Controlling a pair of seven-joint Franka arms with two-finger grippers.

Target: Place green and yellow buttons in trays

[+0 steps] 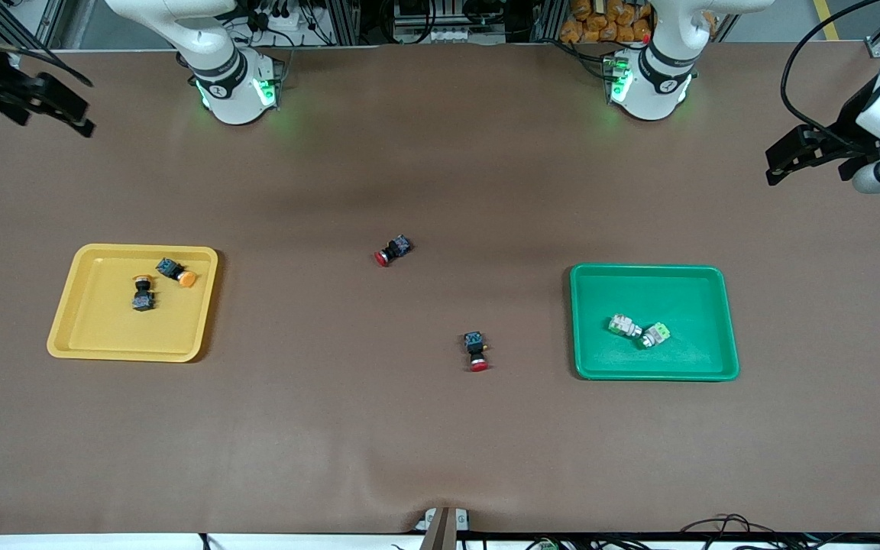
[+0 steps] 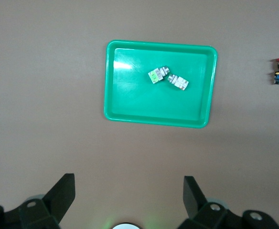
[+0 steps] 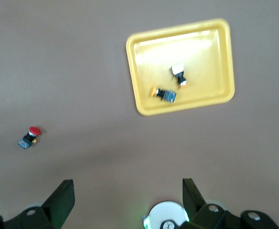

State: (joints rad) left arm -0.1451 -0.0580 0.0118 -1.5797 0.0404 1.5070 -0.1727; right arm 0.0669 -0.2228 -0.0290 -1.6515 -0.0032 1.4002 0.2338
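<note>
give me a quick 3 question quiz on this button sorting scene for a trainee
1. True or false: both yellow buttons lie in the yellow tray.
2. How many red buttons lie on the table outside the trays?
3. The green tray holds: A) nothing B) two green buttons C) a red button

Key: 1 true; 2 two; 3 B. Left gripper and right gripper are at the table's ends, jaws open and empty.

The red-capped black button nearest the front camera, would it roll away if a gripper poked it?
Probably only a little. The red-capped black button lies on its side on the brown table cover, and its round cap might let it swing in a curve. Its blocky body would likely stop a real roll. It looks small, hard and probably light.
</note>
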